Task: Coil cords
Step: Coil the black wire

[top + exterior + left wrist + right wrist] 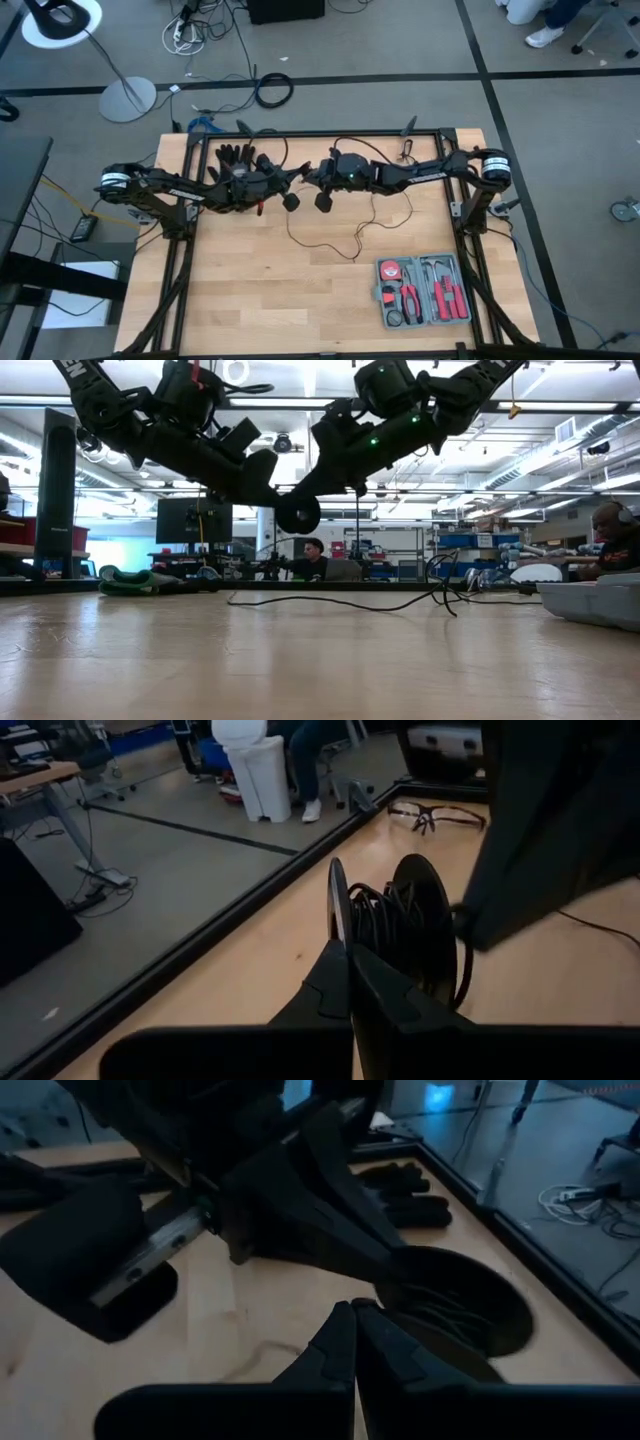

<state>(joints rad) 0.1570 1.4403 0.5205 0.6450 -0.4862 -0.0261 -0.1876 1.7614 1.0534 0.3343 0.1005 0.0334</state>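
Note:
The cord is a very thin black wire (330, 246) lying in loose curves on the wooden table. Part of it is wound on a small round black spool (405, 925) made of two discs, which hangs above the table (297, 513) at the table's middle. My left gripper (350, 952) and my right gripper (352, 1310) meet there, both shut. The right gripper's fingertips stand at the spool's rim (450, 1315). My left gripper pinches the rim of the spool's near disc (338, 915) between its two fingertips, coming almost level from the table's left. The spool stands on edge, lifted clear of the table. My right gripper is shut beside the spool, coming from the table's right. A thin strand of the cord (466, 955) runs from the spool up to its fingertips. The fingers themselves hide the pinch.
A black glove (238, 155) lies at the far left of the table, just behind the left arm. An open tool case (424, 291) sits at the near right. Safety glasses (437, 815) lie near the far edge. Black frame rails (190, 250) border the table.

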